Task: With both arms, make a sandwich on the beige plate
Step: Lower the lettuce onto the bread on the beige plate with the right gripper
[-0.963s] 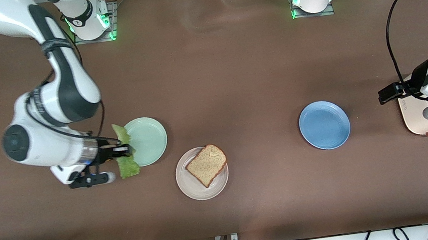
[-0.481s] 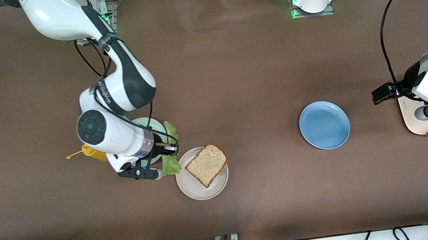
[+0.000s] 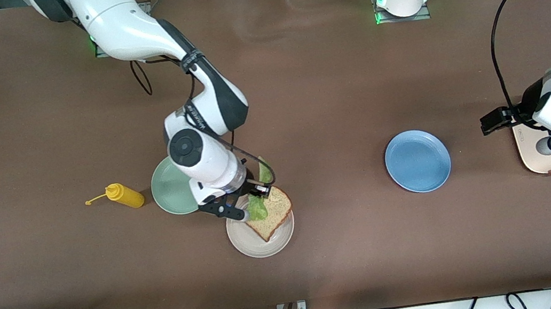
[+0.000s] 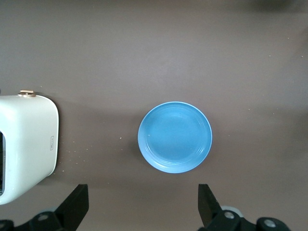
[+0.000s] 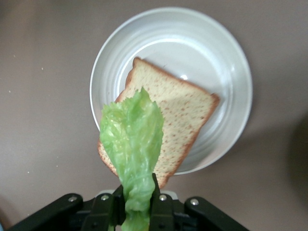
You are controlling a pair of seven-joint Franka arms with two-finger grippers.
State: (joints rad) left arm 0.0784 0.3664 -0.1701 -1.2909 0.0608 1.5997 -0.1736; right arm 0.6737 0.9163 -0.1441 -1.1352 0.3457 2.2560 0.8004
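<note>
A slice of brown bread (image 3: 274,213) lies on the beige plate (image 3: 250,241); both show in the right wrist view, the bread (image 5: 183,115) on the plate (image 5: 216,53). My right gripper (image 3: 258,192) is shut on a ruffled green lettuce leaf (image 3: 259,208) and holds it over the bread's edge and the plate's rim. In the right wrist view the leaf (image 5: 132,139) hangs from the gripper (image 5: 137,199) over the slice. My left gripper (image 4: 143,207) is open and empty, up over the table beside the toaster (image 3: 539,152). A second slice is not in view.
A mint green plate (image 3: 170,188) sits beside the beige plate toward the right arm's end. A yellow squeeze bottle (image 3: 123,196) lies beside it. A blue plate (image 3: 417,160), also in the left wrist view (image 4: 175,137), sits toward the left arm's end, next to the toaster (image 4: 26,144).
My right gripper has carried the lettuce leaf from beside the mint green plate over to the beige plate and bread. The left arm has barely moved.
</note>
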